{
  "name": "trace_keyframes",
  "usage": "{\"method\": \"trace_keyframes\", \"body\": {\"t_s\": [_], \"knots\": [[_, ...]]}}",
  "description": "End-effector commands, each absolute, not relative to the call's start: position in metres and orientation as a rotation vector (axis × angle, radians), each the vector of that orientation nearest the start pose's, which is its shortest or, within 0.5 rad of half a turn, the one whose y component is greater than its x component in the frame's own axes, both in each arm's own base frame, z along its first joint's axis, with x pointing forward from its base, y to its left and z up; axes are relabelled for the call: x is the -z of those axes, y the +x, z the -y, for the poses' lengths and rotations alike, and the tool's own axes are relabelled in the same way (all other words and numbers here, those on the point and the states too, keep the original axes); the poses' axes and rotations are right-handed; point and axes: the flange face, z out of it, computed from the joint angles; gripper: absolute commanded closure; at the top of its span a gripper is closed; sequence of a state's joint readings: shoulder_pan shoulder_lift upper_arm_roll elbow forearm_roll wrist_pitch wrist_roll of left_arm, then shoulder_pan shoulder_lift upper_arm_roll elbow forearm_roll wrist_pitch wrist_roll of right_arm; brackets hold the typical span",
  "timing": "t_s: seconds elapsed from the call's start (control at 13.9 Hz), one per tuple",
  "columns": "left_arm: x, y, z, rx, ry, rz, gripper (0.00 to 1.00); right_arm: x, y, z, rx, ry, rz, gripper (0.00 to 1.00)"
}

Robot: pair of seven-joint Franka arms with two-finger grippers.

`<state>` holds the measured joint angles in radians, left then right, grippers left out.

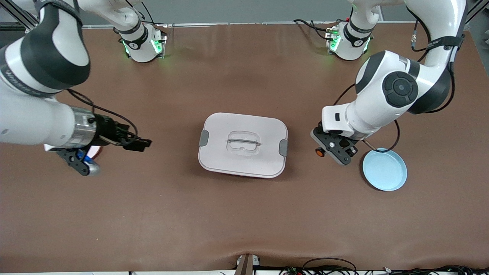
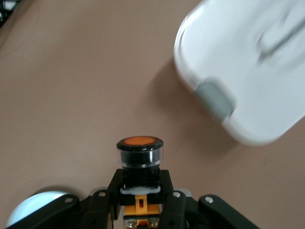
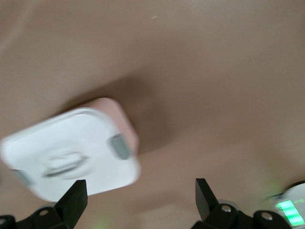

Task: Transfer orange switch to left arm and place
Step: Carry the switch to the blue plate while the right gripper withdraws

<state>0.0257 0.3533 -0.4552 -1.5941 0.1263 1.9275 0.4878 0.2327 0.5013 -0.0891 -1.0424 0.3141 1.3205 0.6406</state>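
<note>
Left gripper clenched on orange switch, airborne between box and blue plate. Right gripper released, empty, over table toward right arm's end. Risk: low handover path clips box; narrow grip lets switch slip.

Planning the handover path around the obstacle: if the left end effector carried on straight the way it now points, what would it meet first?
Probably the box. The left end effector, shut on the orange switch, points toward it across bare table. Its height is unclear, so it might pass over the lid.
</note>
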Motion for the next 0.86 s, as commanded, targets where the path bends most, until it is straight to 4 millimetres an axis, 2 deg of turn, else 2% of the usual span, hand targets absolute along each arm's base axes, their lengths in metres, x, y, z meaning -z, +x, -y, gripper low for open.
{"method": "trace_keyframes", "body": {"t_s": [0.0, 0.14, 0.22, 0.43, 0.72, 0.79], "knots": [[-0.425, 0.610, 0.215, -0.072, -2.648, -1.598, 1.00, -0.554, 0.641, -0.132, -0.439, -3.033, -0.360, 0.00], [-0.410, 0.609, 0.191, -0.133, -2.584, -1.669, 1.00, -0.554, 0.644, -0.109, -0.414, -3.116, -0.207, 0.00], [-0.403, 0.611, 0.174, -0.156, -2.563, -1.699, 1.00, -0.553, 0.645, -0.104, -0.414, -3.139, -0.156, 0.00], [-0.386, 0.615, 0.134, -0.186, -2.483, -1.847, 1.00, -0.549, 0.642, -0.079, -0.489, -3.161, -0.027, 0.00], [-0.358, 0.621, 0.080, -0.118, -2.324, -2.067, 1.00, -0.539, 0.637, -0.043, -0.630, -3.107, -0.013, 0.00], [-0.349, 0.622, 0.068, -0.095, -2.284, -2.113, 1.00, -0.535, 0.636, -0.040, -0.649, -3.102, -0.004, 0.00]]}}
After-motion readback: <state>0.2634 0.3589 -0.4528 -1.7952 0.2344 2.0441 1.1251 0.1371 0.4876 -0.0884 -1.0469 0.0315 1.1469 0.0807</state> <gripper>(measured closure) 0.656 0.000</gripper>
